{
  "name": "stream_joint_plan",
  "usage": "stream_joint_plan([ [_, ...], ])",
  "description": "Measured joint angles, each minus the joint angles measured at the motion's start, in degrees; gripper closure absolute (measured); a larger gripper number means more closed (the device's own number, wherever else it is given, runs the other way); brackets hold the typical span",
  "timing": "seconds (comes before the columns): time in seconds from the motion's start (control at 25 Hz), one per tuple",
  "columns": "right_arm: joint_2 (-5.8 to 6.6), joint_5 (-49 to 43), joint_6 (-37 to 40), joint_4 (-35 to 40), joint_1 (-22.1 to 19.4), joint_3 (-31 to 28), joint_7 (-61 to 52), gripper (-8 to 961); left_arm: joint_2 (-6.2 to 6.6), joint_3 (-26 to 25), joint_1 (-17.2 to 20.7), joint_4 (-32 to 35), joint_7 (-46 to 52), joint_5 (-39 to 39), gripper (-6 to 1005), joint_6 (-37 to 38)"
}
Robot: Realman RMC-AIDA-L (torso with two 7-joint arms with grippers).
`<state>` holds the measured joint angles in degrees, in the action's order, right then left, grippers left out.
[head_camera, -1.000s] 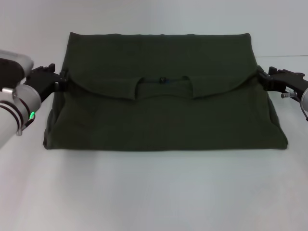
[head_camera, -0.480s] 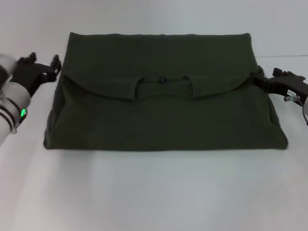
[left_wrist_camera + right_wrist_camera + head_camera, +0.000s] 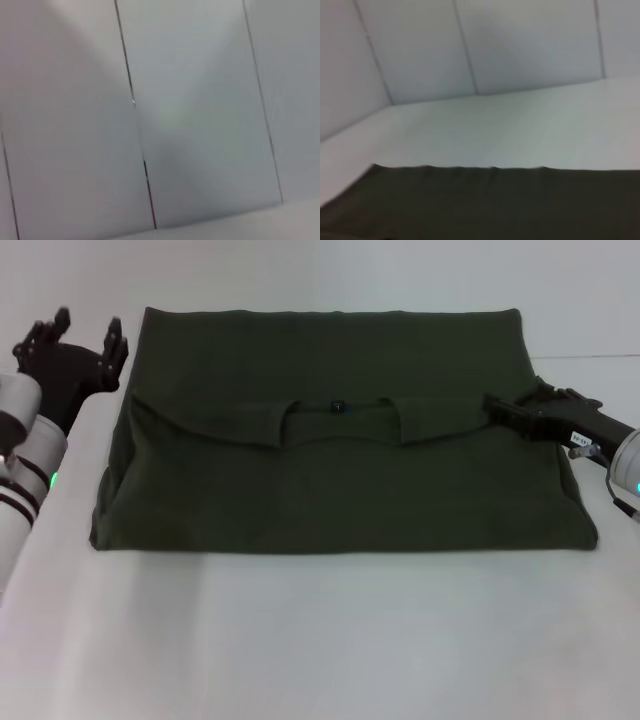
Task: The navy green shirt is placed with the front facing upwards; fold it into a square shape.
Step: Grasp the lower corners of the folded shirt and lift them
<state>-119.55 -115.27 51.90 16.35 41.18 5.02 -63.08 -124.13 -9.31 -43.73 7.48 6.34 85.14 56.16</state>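
Note:
The navy green shirt [image 3: 340, 490] lies flat on the white table as a wide rectangle. Its upper part is folded down, so the sleeves and collar edge run across the middle, with a small blue label [image 3: 338, 407] showing at the collar. My left gripper [image 3: 88, 332] is open and raised off the table, just beyond the shirt's far left corner, holding nothing. My right gripper [image 3: 497, 408] reaches in low over the shirt's right side, at the end of the folded flap. The right wrist view shows the shirt [image 3: 485, 205] as dark cloth with table behind it.
The white table [image 3: 320, 640] extends in front of the shirt and along both sides. A pale panelled wall [image 3: 190, 100] fills the left wrist view and rises behind the table's far edge [image 3: 520, 90] in the right wrist view.
My left gripper let go of the shirt's left edge, opened, and rose away toward the far left. The right gripper slid inward from the right edge over the cloth. The shirt stayed put.

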Motion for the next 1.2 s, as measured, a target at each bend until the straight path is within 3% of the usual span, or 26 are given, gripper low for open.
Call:
stream_joint_plan([
  [0.2,0.0,-0.21,6.06,0.83,-1.73,0.58,-1.01,9,0.0,-0.68,-0.3,-2.85,-2.71,-2.59,400,-1.87],
  [0.36,0.06,-0.27,12.36,3.69,-4.29,3.77,-2.54,9,0.28,1.93,-0.62,-2.65,2.73,-2.21,392,-6.7],
  [0.52,0.06,-0.12,15.81,5.37,-5.72,4.35,-3.77,9,0.61,14.4,0.74,1.41,19.07,-2.16,385,-8.05],
  [0.72,0.04,-0.55,21.97,7.45,-7.65,6.98,-3.66,10,0.78,32.6,4.36,10.55,42.22,-2.0,164,-6.92],
  [0.8,0.02,-0.6,24.75,8.92,-8.51,10.06,-3.46,10,0.81,39.39,6.62,14.95,50.1,-0.91,146,-4.93],
  [0.84,0.02,-0.6,26.12,9.55,-8.86,11.41,-3.49,10,0.81,39.39,6.62,14.95,50.1,-0.91,137,-4.93],
  [0.88,0.02,-0.62,27.63,10.12,-9.21,12.7,-3.57,10,0.9,44.21,8.93,19.42,57.84,1.84,128,-1.95],
  [0.96,0.02,-0.65,30.11,10.79,-9.8,14.68,-3.69,10,1.51,45.56,11.64,25.05,67.64,8.5,120,4.31],
  [1.04,0.02,-0.65,32.15,11.26,-10.43,15.85,-3.76,10,1.91,45.19,12.42,26.74,71.18,11.16,121,6.87],
  [1.2,0.02,-0.67,34.13,11.66,-11.13,16.71,-3.91,11,3.65,41.73,13.84,31.3,81.63,20.56,126,14.54],
])
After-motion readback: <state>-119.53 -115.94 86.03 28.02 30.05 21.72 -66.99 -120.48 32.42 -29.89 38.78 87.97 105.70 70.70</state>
